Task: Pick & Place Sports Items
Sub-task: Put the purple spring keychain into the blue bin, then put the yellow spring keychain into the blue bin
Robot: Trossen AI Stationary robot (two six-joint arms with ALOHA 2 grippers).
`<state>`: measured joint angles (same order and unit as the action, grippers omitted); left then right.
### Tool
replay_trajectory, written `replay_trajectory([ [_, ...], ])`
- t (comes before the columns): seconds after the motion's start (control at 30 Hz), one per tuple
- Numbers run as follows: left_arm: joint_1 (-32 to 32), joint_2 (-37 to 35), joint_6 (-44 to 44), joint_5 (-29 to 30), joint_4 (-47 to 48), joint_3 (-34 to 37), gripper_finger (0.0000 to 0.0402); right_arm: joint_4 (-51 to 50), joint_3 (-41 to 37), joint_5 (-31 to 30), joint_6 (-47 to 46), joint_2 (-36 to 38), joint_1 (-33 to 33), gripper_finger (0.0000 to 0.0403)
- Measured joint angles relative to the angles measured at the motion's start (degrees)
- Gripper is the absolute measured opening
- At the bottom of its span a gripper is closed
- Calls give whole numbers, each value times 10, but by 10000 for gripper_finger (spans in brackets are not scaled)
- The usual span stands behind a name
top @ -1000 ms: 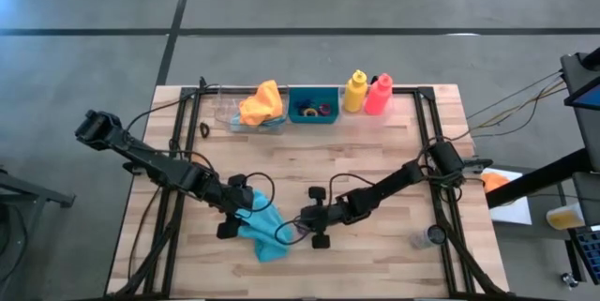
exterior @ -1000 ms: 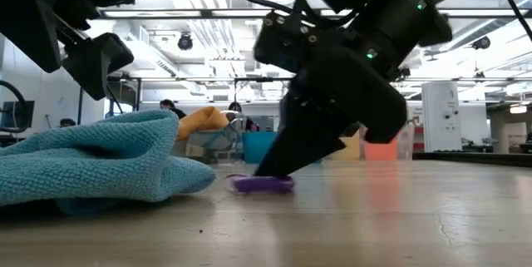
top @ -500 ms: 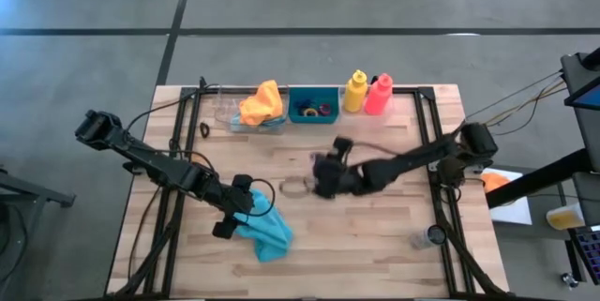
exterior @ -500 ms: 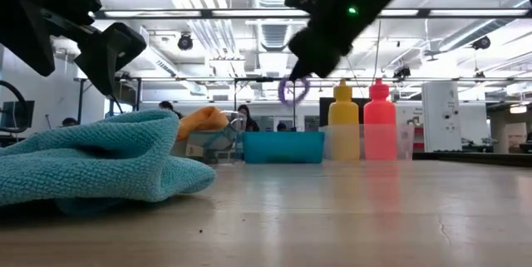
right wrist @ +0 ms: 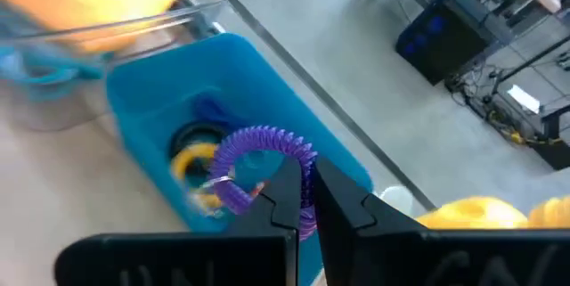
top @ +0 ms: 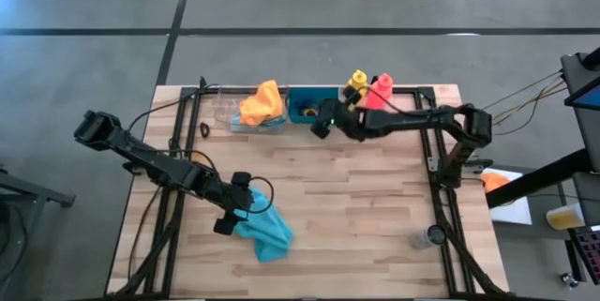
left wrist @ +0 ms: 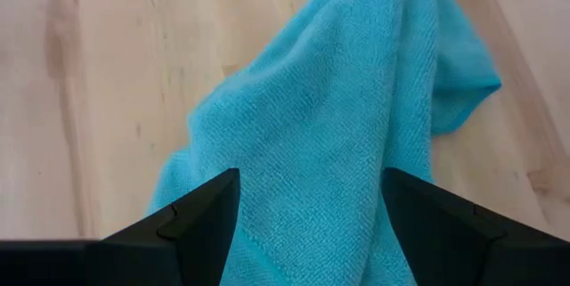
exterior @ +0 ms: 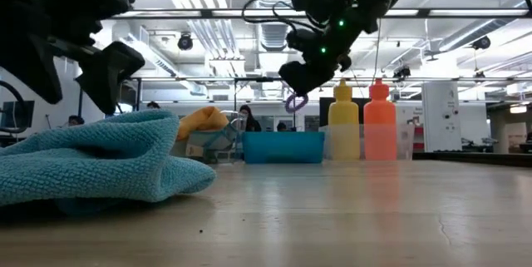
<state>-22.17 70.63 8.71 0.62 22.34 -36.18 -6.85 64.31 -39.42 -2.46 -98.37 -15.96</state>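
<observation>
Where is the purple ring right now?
The purple ring is off the table, pinched in the right pincer, which hangs above the teal bin at the table's far edge, with the yellow bottle beside it.

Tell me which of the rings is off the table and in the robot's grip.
The purple ring, pinched in the right tool above the teal bin. The other rings lie loose inside that bin.

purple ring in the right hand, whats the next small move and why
Probably open the right hand to drop the small purple coiled ring: it hangs pinched above the teal rectangular bin, which already holds other rings, so it looks lined up for release.
</observation>
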Motion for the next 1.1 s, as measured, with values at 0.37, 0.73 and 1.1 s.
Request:
replay_trajectory([
  [0.37,31,-61,-29,54,36,0,227,50,0,216,22,-1,-70,105],
  [0.73,30,-92,29,54,115,0,177,55,0,217,11,0,-55,265],
  [1.1,34,-160,166,189,287,-23,174,64,1,221,44,1,31,333],
])
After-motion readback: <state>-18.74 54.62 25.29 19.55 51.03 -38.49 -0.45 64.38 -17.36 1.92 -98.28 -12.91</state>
